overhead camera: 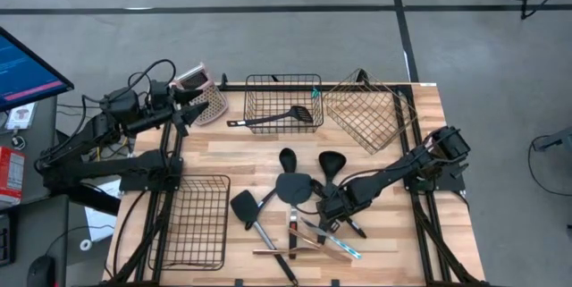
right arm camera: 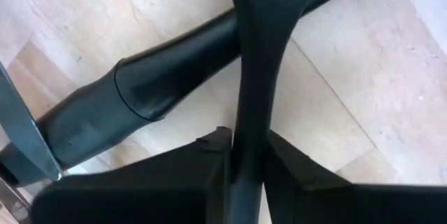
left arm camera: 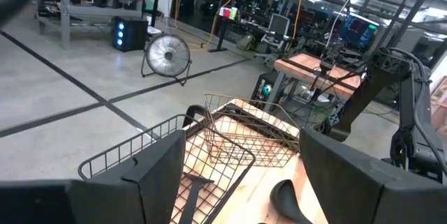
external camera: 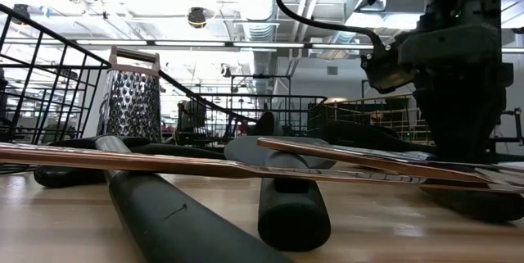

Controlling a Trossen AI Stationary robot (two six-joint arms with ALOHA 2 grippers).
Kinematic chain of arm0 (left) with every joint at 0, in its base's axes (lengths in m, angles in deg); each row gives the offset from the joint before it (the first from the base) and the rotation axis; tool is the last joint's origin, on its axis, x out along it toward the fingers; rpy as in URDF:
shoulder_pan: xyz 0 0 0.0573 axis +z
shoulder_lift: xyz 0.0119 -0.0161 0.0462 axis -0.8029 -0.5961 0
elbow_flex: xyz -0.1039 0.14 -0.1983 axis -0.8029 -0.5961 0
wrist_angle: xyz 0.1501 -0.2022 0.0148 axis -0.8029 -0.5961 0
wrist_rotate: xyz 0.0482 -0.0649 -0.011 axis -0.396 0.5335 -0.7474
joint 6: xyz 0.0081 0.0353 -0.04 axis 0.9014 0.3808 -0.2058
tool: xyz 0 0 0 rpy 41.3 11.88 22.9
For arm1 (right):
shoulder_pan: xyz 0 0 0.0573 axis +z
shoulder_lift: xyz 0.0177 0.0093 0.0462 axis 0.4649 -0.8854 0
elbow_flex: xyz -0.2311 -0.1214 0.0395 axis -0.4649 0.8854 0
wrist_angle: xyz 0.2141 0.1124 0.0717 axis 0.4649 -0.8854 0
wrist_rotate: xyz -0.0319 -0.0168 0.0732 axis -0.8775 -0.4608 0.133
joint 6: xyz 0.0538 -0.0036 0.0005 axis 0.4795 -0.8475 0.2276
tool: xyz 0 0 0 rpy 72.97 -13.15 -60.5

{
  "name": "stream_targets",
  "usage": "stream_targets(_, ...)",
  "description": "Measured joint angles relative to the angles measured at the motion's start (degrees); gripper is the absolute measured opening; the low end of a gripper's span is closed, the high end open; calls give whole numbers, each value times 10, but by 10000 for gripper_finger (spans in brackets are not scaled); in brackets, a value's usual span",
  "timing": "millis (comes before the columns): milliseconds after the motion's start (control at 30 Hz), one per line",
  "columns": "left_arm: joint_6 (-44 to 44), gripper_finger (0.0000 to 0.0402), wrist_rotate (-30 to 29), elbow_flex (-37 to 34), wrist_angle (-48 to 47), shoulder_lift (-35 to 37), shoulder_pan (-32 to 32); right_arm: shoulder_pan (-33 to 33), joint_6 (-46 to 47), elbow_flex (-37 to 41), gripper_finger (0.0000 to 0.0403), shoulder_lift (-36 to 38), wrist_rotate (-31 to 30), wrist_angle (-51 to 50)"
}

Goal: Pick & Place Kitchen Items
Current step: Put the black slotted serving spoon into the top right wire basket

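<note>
Several black long-handled kitchen items and thinner silver, copper and teal tools (overhead camera: 322, 238) lie heaped on the wooden table (overhead camera: 232, 157) near its front middle. My right gripper (overhead camera: 329, 208) points down into this heap and is shut on the thin handle of a black ladle (overhead camera: 332, 162). A black slotted spatula (overhead camera: 288, 117) lies in the black wire basket (overhead camera: 255, 86) at the back. My left gripper (overhead camera: 189, 108) hangs open and level above the back left corner, with nothing between its fingers. My right gripper (right arm camera: 248, 144) pinches the ladle's thin black handle (right arm camera: 250, 109) between its two fingers from above, pointing down, with the fingers across the handle. The handle lies over a thicker black handle (right arm camera: 157, 91) of another utensil; I cannot tell whether it is lifted.
A copper wire basket (overhead camera: 368, 113) stands tipped at the back right and a flat black mesh basket (overhead camera: 192, 224) at the front left. A metal grater (overhead camera: 202, 90) stands at the back left beside my left gripper. Bare wood shows at the right front.
</note>
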Motion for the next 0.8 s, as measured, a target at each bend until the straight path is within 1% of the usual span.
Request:
stream_targets(233,0,263,0,0,0,0,0,0,5,0,45,11,-1,0)
stream_targets(400,0,263,0,0,0,0,0,0,5,0,45,50,-3,-5)
stream_targets(500,0,263,0,0,0,0,0,-1,5,0,45,92,-3,-14)
stream_targets(633,0,263,0,0,0,0,0,-15,5,0,45,166,-7,-18)
stream_targets(800,0,263,0,0,0,0,0,-52,5,0,45,264,-51,-17)
